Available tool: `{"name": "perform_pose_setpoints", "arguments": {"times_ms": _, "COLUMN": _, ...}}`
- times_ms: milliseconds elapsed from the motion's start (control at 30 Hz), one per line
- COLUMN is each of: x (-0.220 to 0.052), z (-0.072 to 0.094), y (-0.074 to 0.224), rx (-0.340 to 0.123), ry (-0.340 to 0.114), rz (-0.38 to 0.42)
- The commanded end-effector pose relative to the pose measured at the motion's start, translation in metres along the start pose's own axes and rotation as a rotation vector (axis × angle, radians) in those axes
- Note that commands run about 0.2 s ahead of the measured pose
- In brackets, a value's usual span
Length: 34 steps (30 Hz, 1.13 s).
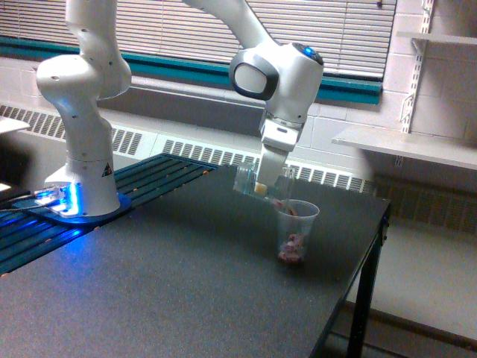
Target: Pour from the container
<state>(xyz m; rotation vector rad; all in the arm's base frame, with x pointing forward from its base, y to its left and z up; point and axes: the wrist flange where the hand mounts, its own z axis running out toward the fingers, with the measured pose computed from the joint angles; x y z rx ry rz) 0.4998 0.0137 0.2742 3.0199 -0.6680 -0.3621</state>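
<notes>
Tilting container (252, 183) over ribbed cup (296, 230) | gripper (268, 179) fingers clamped on container | bits in cup

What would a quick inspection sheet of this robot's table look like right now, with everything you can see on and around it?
Surface: dark table, standing on a black leg at the exterior view's right.
Job's things: clear container tipped toward the ribbed cup; pinkish bits lie in the cup's bottom.
Clutter: nothing seen.
Grippers: gripper shut on the container, just above the cup's rim.
Cables: a lead near the glowing blue base, at the exterior view's left.
Surroundings: window blinds, white radiator, wall shelves at the exterior view's right.
</notes>
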Motion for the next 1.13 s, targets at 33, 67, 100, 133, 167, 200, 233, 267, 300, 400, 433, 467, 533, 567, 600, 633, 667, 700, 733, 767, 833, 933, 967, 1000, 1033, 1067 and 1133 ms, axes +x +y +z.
{"name": "perform_pose_setpoints", "arguments": {"times_ms": 33, "x": -0.002, "z": -0.002, "y": -0.003, "rx": 0.003, "ry": -0.003, "rz": -0.009}}
{"name": "perform_pose_setpoints", "arguments": {"times_ms": 67, "x": -0.002, "z": -0.002, "y": -0.003, "rx": 0.004, "ry": -0.002, "rz": -0.007}}
{"name": "perform_pose_setpoints", "arguments": {"times_ms": 100, "x": -0.003, "z": -0.003, "y": -0.003, "rx": 0.005, "ry": -0.001, "rz": -0.007}}
{"name": "perform_pose_setpoints", "arguments": {"times_ms": 133, "x": -0.003, "z": -0.003, "y": -0.003, "rx": 0.005, "ry": 0.0, "rz": -0.008}}
{"name": "perform_pose_setpoints", "arguments": {"times_ms": 167, "x": -0.003, "z": -0.003, "y": -0.003, "rx": 0.007, "ry": 0.002, "rz": -0.009}}
{"name": "perform_pose_setpoints", "arguments": {"times_ms": 200, "x": -0.003, "z": -0.004, "y": -0.003, "rx": 0.011, "ry": 0.003, "rz": -0.007}}
{"name": "perform_pose_setpoints", "arguments": {"times_ms": 233, "x": -0.003, "z": -0.004, "y": -0.004, "rx": 0.014, "ry": 0.006, "rz": -0.005}}
{"name": "perform_pose_setpoints", "arguments": {"times_ms": 267, "x": -0.004, "z": -0.005, "y": -0.004, "rx": 0.015, "ry": 0.009, "rz": -0.005}}
{"name": "perform_pose_setpoints", "arguments": {"times_ms": 300, "x": -0.004, "z": -0.006, "y": -0.004, "rx": 0.017, "ry": 0.011, "rz": -0.005}}
{"name": "perform_pose_setpoints", "arguments": {"times_ms": 400, "x": -0.004, "z": -0.008, "y": -0.004, "rx": 0.027, "ry": 0.017, "rz": -0.002}}
{"name": "perform_pose_setpoints", "arguments": {"times_ms": 433, "x": -0.005, "z": -0.009, "y": -0.003, "rx": 0.029, "ry": 0.02, "rz": -0.002}}
{"name": "perform_pose_setpoints", "arguments": {"times_ms": 467, "x": -0.005, "z": -0.009, "y": -0.003, "rx": 0.032, "ry": 0.023, "rz": 0.001}}
{"name": "perform_pose_setpoints", "arguments": {"times_ms": 533, "x": -0.006, "z": -0.011, "y": -0.003, "rx": 0.035, "ry": 0.032, "rz": 0.003}}
{"name": "perform_pose_setpoints", "arguments": {"times_ms": 567, "x": -0.006, "z": -0.012, "y": -0.003, "rx": 0.037, "ry": 0.035, "rz": 0.002}}
{"name": "perform_pose_setpoints", "arguments": {"times_ms": 600, "x": -0.006, "z": -0.013, "y": -0.003, "rx": 0.039, "ry": 0.038, "rz": 0.003}}
{"name": "perform_pose_setpoints", "arguments": {"times_ms": 633, "x": -0.006, "z": -0.014, "y": -0.002, "rx": 0.041, "ry": 0.041, "rz": 0.005}}
{"name": "perform_pose_setpoints", "arguments": {"times_ms": 667, "x": -0.006, "z": -0.016, "y": -0.001, "rx": 0.042, "ry": 0.043, "rz": 0.005}}
{"name": "perform_pose_setpoints", "arguments": {"times_ms": 700, "x": -0.007, "z": -0.017, "y": -0.001, "rx": 0.042, "ry": 0.047, "rz": 0.006}}
{"name": "perform_pose_setpoints", "arguments": {"times_ms": 733, "x": -0.007, "z": -0.018, "y": 0.0, "rx": 0.045, "ry": 0.05, "rz": 0.007}}
{"name": "perform_pose_setpoints", "arguments": {"times_ms": 767, "x": -0.007, "z": -0.02, "y": 0.001, "rx": 0.046, "ry": 0.055, "rz": 0.009}}
{"name": "perform_pose_setpoints", "arguments": {"times_ms": 833, "x": -0.008, "z": -0.022, "y": 0.002, "rx": 0.048, "ry": 0.063, "rz": 0.01}}
{"name": "perform_pose_setpoints", "arguments": {"times_ms": 933, "x": -0.01, "z": -0.025, "y": 0.005, "rx": 0.055, "ry": 0.073, "rz": 0.014}}
{"name": "perform_pose_setpoints", "arguments": {"times_ms": 967, "x": -0.011, "z": -0.026, "y": 0.006, "rx": 0.055, "ry": 0.077, "rz": 0.016}}
{"name": "perform_pose_setpoints", "arguments": {"times_ms": 1000, "x": -0.012, "z": -0.027, "y": 0.006, "rx": 0.057, "ry": 0.08, "rz": 0.016}}
{"name": "perform_pose_setpoints", "arguments": {"times_ms": 1033, "x": -0.013, "z": -0.028, "y": 0.007, "rx": 0.059, "ry": 0.086, "rz": 0.016}}
{"name": "perform_pose_setpoints", "arguments": {"times_ms": 1067, "x": -0.014, "z": -0.028, "y": 0.008, "rx": 0.059, "ry": 0.088, "rz": 0.017}}
{"name": "perform_pose_setpoints", "arguments": {"times_ms": 1133, "x": -0.016, "z": -0.029, "y": 0.009, "rx": 0.06, "ry": 0.089, "rz": 0.018}}
